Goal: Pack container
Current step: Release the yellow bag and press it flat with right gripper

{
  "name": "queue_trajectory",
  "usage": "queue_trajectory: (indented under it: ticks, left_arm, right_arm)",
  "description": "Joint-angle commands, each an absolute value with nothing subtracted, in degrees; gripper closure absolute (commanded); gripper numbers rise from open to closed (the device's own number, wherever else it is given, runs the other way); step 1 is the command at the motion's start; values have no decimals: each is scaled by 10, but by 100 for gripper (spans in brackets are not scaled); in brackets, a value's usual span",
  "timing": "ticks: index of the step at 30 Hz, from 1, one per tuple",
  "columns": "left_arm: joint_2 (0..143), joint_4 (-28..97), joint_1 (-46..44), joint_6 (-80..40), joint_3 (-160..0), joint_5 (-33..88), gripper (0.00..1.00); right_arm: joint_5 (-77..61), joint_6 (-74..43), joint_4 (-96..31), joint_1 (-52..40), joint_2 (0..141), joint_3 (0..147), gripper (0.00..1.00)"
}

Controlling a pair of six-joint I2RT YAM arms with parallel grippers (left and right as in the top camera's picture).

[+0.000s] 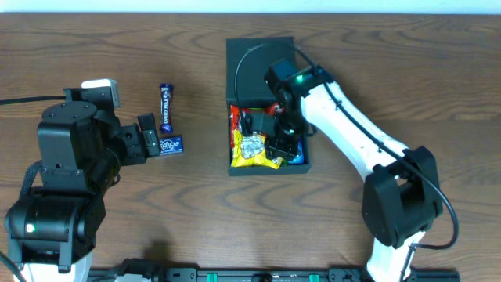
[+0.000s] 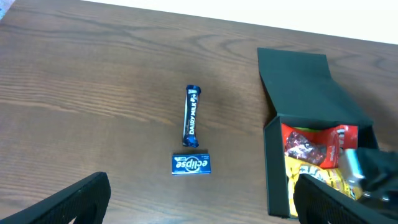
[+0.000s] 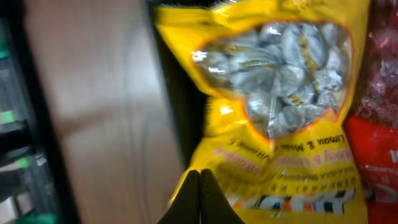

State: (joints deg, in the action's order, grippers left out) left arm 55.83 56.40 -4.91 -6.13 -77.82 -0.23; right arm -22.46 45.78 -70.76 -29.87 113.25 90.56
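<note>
The container (image 1: pixel 229 145) is a dark box at mid-table, its flap lid (image 1: pixel 258 63) open toward the far side. Inside lie a yellow candy bag (image 1: pixel 254 153) and a red packet (image 1: pixel 239 116). My right gripper (image 1: pixel 283 145) is down in the box, its fingers (image 3: pixel 199 173) pressed together at the edge of the yellow bag (image 3: pixel 280 155), with nothing visible between them. My left gripper (image 2: pixel 203 180) is open and empty above the table, left of the container (image 2: pixel 277 168). A blue Eclipse pack (image 2: pixel 191 163) lies just ahead of it.
A blue Dairy Milk bar (image 1: pixel 166 108) lies on the table beyond the Eclipse pack (image 1: pixel 171 146), and it also shows in the left wrist view (image 2: pixel 192 116). The red packet (image 3: pixel 379 143) lies beside the yellow bag. Black cables run along my arms.
</note>
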Motion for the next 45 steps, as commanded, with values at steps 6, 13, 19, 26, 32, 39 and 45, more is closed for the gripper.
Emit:
queue_trajectory:
  ticks: [6, 13, 19, 26, 32, 39, 45]
  left_arm:
    - [558, 566, -46, -58, -786, -4, 5]
    - [558, 568, -46, -58, -786, -4, 5]
    - [558, 568, -46, -58, -786, -4, 5]
    - [558, 568, -46, -57, -786, -4, 5]
    - [559, 568, -46, -44, -786, -6, 5]
    - [563, 568, -46, -42, -786, -6, 5]
    - [580, 568, -46, -30, -785, -6, 5]
  right_arm:
    - [-208, 426, -616, -303, 1135, 819, 99]
    - [-208, 420, -570, -302, 1135, 779, 98]
    - [-230, 405, -599, -300, 1131, 808, 99]
    - [-314, 405, -678, -299, 1082, 972, 99]
    - [-313, 408, -665, -299, 1021, 1076, 99]
    - [-313, 408, -628, -299, 962, 1103, 98]
    - [-289, 407, -656, -299, 948, 1103, 1]
